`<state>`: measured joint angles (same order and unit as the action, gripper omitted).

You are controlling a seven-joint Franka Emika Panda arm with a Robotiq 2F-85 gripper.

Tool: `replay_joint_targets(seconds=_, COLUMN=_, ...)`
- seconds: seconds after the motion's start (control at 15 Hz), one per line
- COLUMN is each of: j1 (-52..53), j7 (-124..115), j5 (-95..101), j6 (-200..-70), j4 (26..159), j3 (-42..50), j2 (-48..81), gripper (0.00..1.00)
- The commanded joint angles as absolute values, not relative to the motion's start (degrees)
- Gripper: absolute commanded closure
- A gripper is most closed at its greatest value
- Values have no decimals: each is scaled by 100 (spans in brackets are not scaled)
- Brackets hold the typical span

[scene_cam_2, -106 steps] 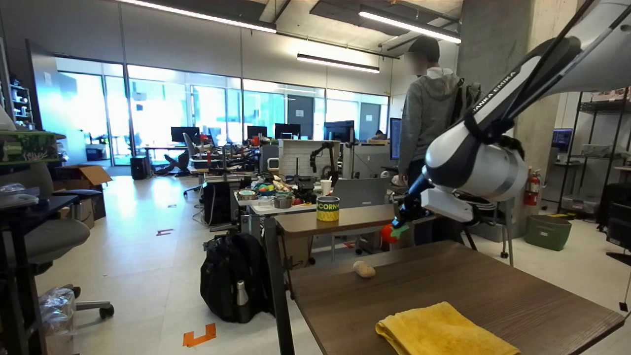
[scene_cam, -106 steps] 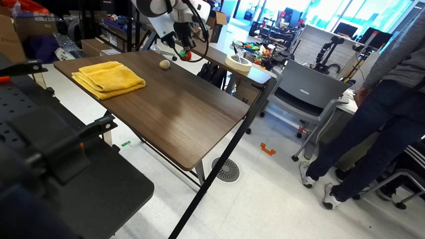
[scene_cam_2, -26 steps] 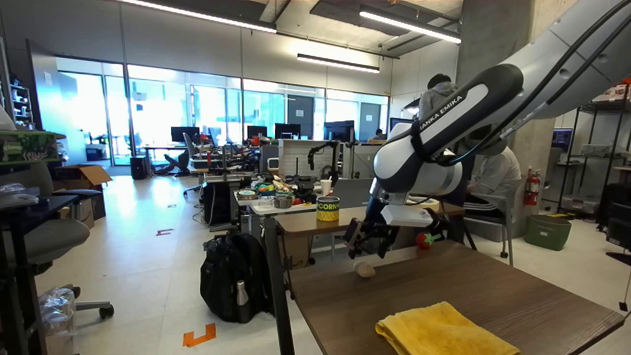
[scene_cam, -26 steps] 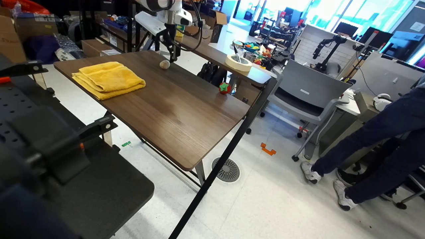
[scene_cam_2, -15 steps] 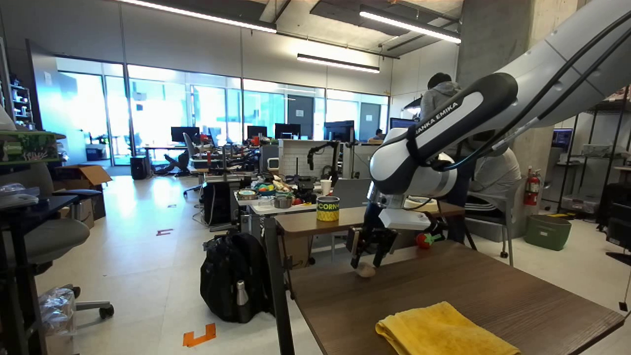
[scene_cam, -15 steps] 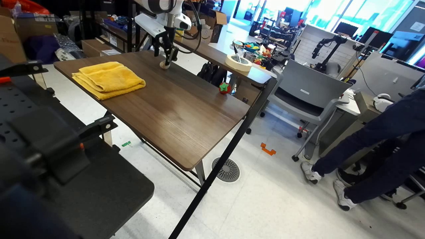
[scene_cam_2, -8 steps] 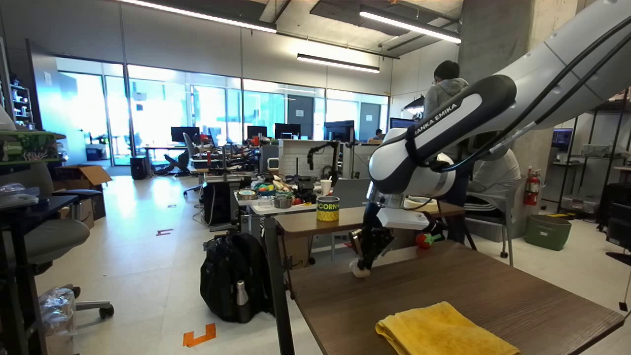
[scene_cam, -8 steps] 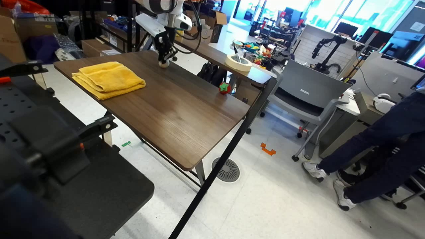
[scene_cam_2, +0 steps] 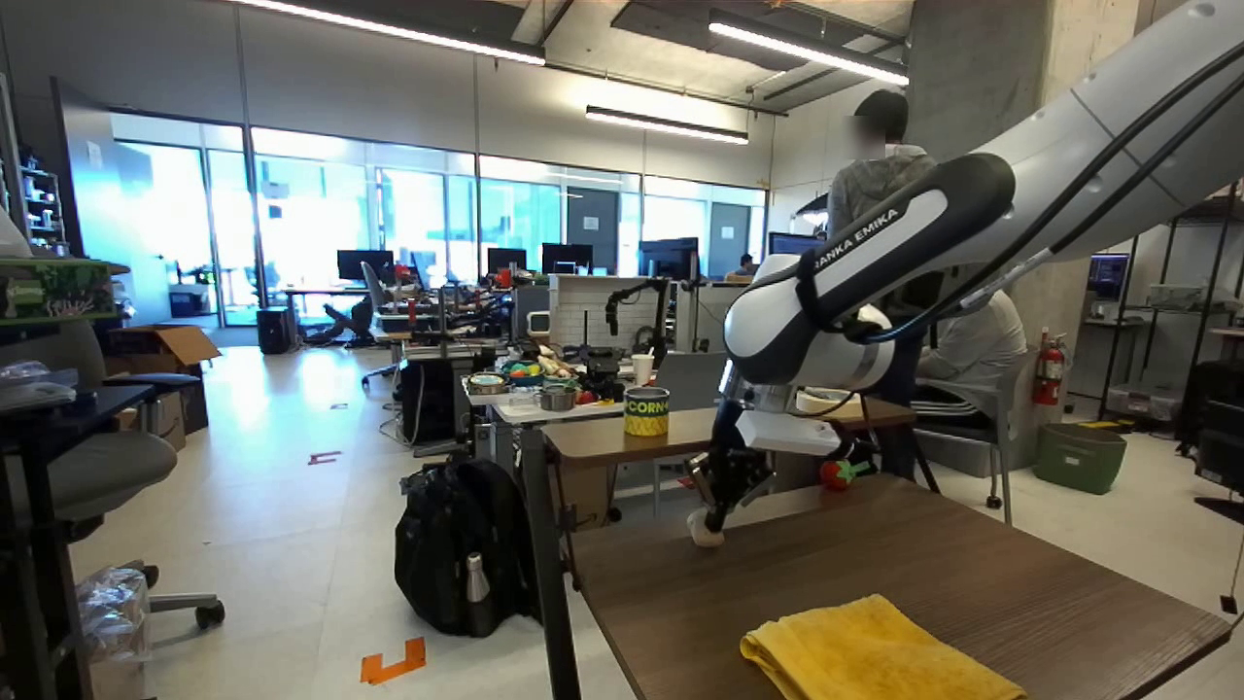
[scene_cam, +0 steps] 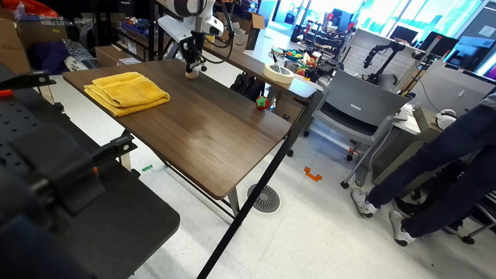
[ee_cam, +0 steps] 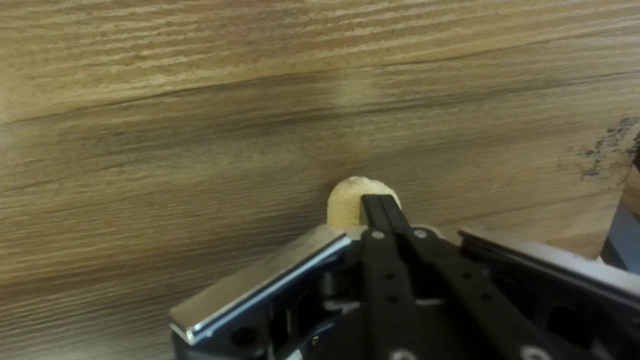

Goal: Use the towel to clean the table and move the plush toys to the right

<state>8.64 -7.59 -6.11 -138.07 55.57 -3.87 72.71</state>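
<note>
On the brown wood-grain table (scene_cam: pixel 209 131), a folded yellow towel (scene_cam: pixel 126 93) lies flat near one long edge. A red plush toy (scene_cam: pixel 262 102) with a green star-shaped top rests by the opposite edge, apart from my gripper. A pale tan, potato-like toy (ee_cam: pixel 344 206) sits on the tabletop right under my gripper (ee_cam: pixel 377 200), whose two fingertips are pressed together over it. The fingers cover part of this toy; no part of it shows between them. In an exterior view the tan toy (scene_cam_2: pixel 702 533) looks tipped up against the gripper (scene_cam_2: pixel 715 523).
Behind the table stands a narrow desk with a tape roll (scene_cam: pixel 281 79) and a yellow can (scene_cam_2: pixel 646 413). A black post (scene_cam_2: pixel 552 583) rises at the table's corner. A black backpack (scene_cam_2: pixel 466 554) is on the floor. A person (scene_cam: pixel 422 182) stands beyond the chair (scene_cam: pixel 360 102).
The gripper was open around the tan toy and has shut; the toy has shifted slightly and tipped. Several seconds ago the gripper carried the red toy, which now rests by the table edge.
</note>
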Motion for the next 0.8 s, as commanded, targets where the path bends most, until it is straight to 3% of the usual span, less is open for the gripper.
replay_joint_targets(seconds=0.0, j1=774, j7=-619, j5=-640, j6=-14330, j4=6277, j3=-422, j2=6788, gripper=100)
replay_joint_targets(seconds=0.4, j1=1219, j7=-1357, j5=-434, j6=-16201, j4=7912, j3=302, j2=5815, gripper=100)
replay_joint_targets(seconds=0.73, j1=2331, j7=-2976, j5=-376, j6=-16766, j4=9331, j3=2036, j2=5240, gripper=100)
